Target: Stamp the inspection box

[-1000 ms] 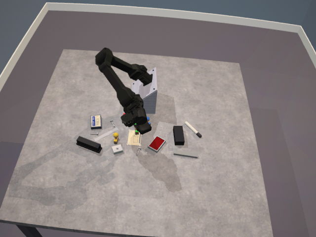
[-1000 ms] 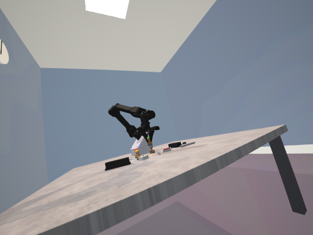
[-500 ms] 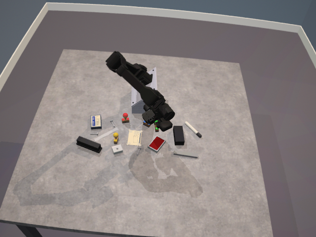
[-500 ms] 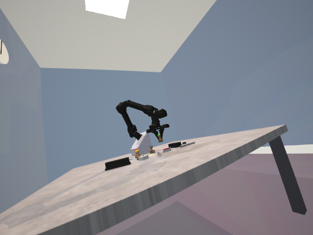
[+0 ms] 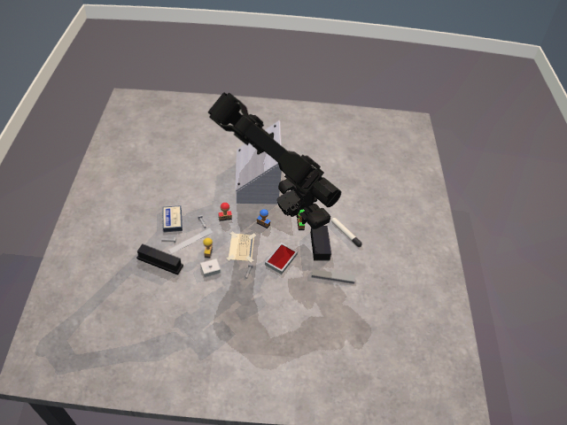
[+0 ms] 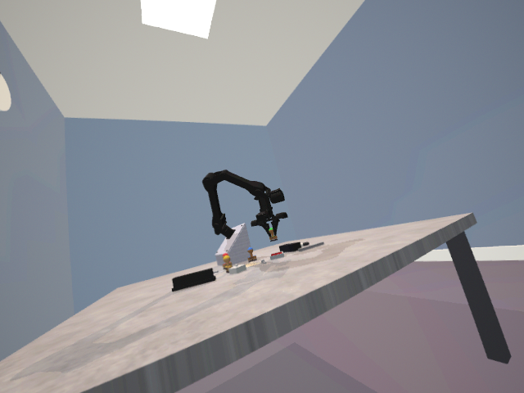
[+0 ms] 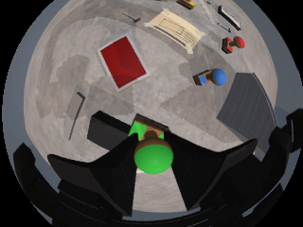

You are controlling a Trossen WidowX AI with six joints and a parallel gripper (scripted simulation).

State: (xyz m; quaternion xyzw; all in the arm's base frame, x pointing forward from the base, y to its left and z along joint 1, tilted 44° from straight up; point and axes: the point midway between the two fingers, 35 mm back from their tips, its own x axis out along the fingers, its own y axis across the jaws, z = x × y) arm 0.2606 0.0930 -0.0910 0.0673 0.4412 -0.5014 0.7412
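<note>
My gripper (image 7: 151,136) is shut tight on the green stamp (image 7: 151,155). I can see its round green knob squeezed between the two black fingers, with its brown base pointing down at the table (image 5: 393,292). In the side view the green stamp (image 6: 271,232) hangs in the air, well above the table top.

From the top view, the card (image 5: 241,246) lies flat near the middle of the things. The green stamp (image 5: 300,218) is up at about 2 o'clock from the card and well apart from it. The red ink pad (image 5: 281,258) sits just beside the card, at about 4 o'clock from it. A black block (image 5: 320,243) lies at about 5 o'clock from my gripper, and a white marker (image 5: 346,231) lies at 3 o'clock from that block.

The blue stamp (image 5: 263,217) stands at 1 o'clock from the card, the red stamp (image 5: 224,211) at 11 o'clock, and the yellow stamp (image 5: 207,246) at 9 o'clock. All three stand upright on the table. I cannot tell if there is a print on the card, it is too small
</note>
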